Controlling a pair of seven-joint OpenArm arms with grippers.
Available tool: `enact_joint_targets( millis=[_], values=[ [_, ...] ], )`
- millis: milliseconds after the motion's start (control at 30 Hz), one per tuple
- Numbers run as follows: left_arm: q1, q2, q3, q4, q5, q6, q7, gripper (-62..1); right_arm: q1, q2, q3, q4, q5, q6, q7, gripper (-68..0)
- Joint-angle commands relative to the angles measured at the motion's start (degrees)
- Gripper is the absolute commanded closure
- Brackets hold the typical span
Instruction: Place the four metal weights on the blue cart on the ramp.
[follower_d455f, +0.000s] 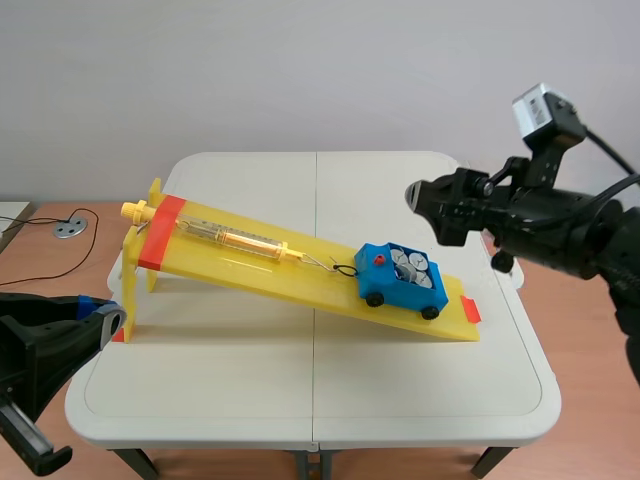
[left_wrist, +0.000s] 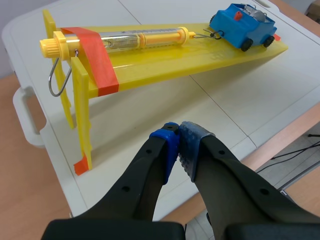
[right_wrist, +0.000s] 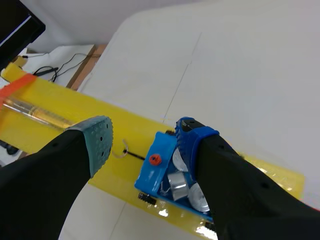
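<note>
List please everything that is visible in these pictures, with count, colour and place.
table: one, white, under everything
ramp: one, yellow, on the table, high end on the left arm's side
spring scale: one, clear and yellow, lying on the ramp, hooked to the cart
cart: one, blue with black wheels, near the ramp's low end
weights: about four, silver, inside the cart
cable: one, black, on the brown desk beside the table
left gripper: black, shut, over the table's near edge
right gripper: black, open, above the cart
</note>
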Motion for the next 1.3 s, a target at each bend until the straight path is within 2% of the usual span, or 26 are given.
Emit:
enact_joint_targets(
  millis=[0,267,467,667,733,967,1100,1267],
  values=[
    [-1.1,0.1,-0.7,3.7,-4.4,-1.7,-6.1,-2.9,2.6,4.1,1.9,9.9,5.4,5.0,7.5,-29.5],
    [-1.1,0.1,-0.7,3.7,-4.4,-1.7,-6.1,-2.9,-4.5,10.4,4.1,18.1,5.0,5.0,6.7,-29.5],
    [-1.1,0.1,-0.7,3.7,-4.4,-1.7,-6.1,-2.9,-12.1,15.2,8.1,25.0,5.0,5.0,6.6,-29.5],
    [-1.1,0.1,-0.7,3.8,-4.4,-1.7,-6.1,-2.9,-21.2,17.9,12.8,31.2,5.2,5.6,6.6,-29.5],
    [-1.1,0.1,-0.7,3.8,-4.4,-2.1,-6.1,-2.9,-24.6,18.0,14.8,33.1,5.3,6.6,6.6,-29.5],
    [-1.7,0.4,-0.7,4.2,-4.4,-2.6,-6.1,-2.9,-36.3,17.3,20.6,38.4,6.3,7.2,5.9,-29.3],
    [-3.8,1.6,-0.5,5.9,-4.4,-4.2,-5.9,-2.9,-42.8,14.9,24.9,39.8,6.3,7.2,5.1,-28.9],
    [-8.4,3.6,2.4,6.4,-4.0,-4.2,-4.9,-2.9,-49.7,11.5,31.5,39.9,8.7,7.2,4.4,-28.8]
  ],
)
